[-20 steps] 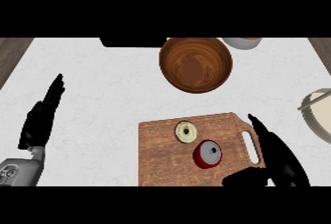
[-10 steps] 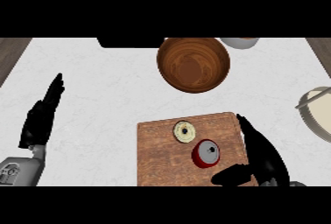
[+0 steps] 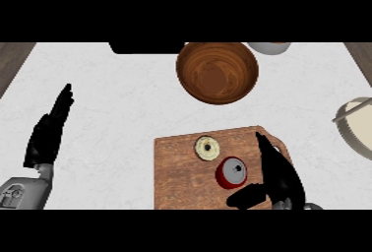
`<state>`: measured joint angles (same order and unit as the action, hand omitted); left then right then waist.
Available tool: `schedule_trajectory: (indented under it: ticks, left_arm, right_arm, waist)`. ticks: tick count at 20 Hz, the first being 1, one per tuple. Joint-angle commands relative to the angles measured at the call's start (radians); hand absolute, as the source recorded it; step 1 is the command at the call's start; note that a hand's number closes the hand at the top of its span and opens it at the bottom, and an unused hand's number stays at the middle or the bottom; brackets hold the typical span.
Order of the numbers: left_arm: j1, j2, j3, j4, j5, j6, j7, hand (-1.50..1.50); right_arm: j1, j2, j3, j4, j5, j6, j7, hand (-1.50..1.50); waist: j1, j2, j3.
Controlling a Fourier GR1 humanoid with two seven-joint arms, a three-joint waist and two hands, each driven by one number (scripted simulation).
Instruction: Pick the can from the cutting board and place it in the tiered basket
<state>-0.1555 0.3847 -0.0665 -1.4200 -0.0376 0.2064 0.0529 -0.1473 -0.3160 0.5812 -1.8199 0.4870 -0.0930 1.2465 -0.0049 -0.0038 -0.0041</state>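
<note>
Moving left over the cutting board, my right hand keeps fingers straight, thumb out, just right of the can, holding nothing. Can: red, upright, on the board's near right part. Beyond it, a cream round item. Left hand: open, near left. Far: wooden bowl; right edge, a pale basket.

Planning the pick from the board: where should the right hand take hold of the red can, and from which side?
Grip the red can round its side wall, from the right: it stands upright, and the open right hand is already beside it, thumb curling below.
</note>
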Motion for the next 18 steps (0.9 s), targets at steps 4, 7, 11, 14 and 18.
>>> schedule_trajectory:
  ticks: [4,7,11,14,18]
  left_arm:
    - [-0.028,0.006,0.011,-0.002,-0.011,-0.008,0.022,0.0]
    - [-0.012,-0.027,-0.01,-0.023,-0.013,-0.006,0.019,0.0]
    - [-0.019,-0.044,-0.005,0.01,-0.029,0.006,-0.001,0.0]
    - [0.013,-0.012,0.009,-0.04,-0.009,-0.032,0.022,0.0]
    - [0.045,0.004,0.028,-0.054,-0.009,-0.043,0.004,0.0]
  right_arm:
    - [-0.017,0.131,-0.053,0.022,0.057,0.091,0.241,-1.5]
    - [-0.075,0.166,-0.091,0.087,0.05,0.115,0.241,-1.5]
    - [-0.027,0.218,-0.066,0.046,0.097,0.132,0.241,-1.5]
    - [-0.018,0.26,-0.085,0.118,0.101,0.111,0.199,-1.5]
    - [-0.031,0.303,-0.079,0.198,0.025,0.193,0.103,1.5]
  waist:
    - [-0.001,0.002,0.002]
    - [0.01,0.004,0.003]
    - [-0.001,0.002,0.003]
    - [0.007,0.002,0.003]
    - [0.015,0.003,0.004]
